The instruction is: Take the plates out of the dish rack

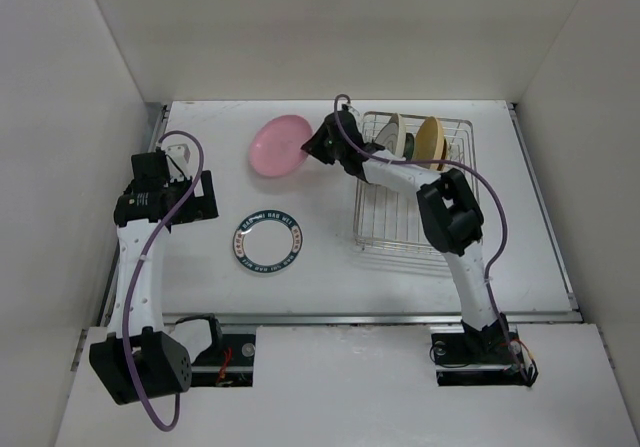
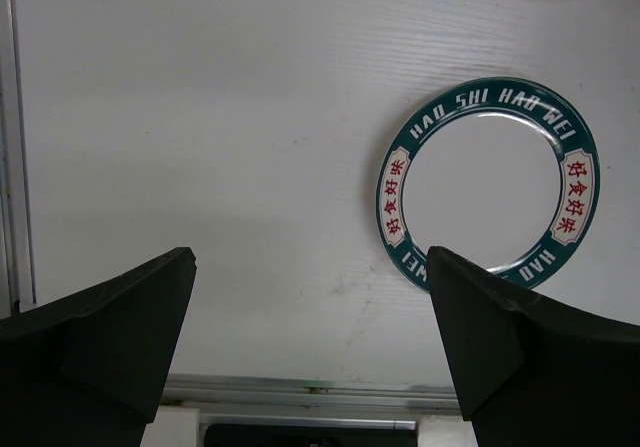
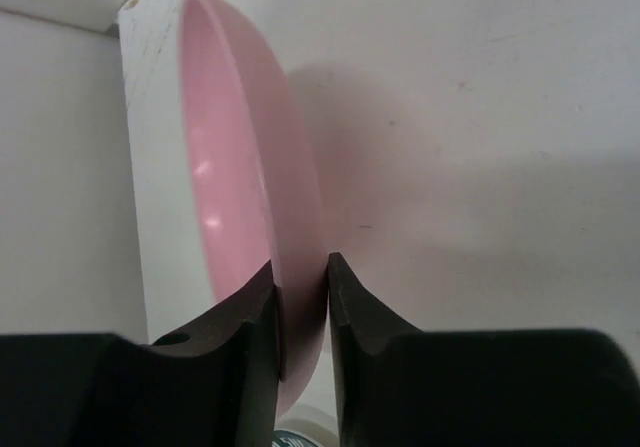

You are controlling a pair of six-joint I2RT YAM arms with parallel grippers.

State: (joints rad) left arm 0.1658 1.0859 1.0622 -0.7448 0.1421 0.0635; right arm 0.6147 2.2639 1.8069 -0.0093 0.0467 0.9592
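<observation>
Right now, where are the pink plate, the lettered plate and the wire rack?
pink plate (image 1: 281, 145): overhead view, middle of its face.
lettered plate (image 1: 269, 240): overhead view, its white centre.
wire rack (image 1: 392, 217): overhead view, bare grid floor.

Black fingers (image 3: 250, 367) of the right gripper (image 3: 300, 287) are covering the lower rim of the pink plate (image 3: 235, 187), which is ending just above the frame's bottom edge. The left gripper (image 2: 310, 252) is masking part of the lettered plate (image 2: 487, 182). The right arm (image 1: 400, 175) is hiding the upright plates (image 1: 432, 139) in the dish rack (image 1: 395, 222), their number unclear.
</observation>
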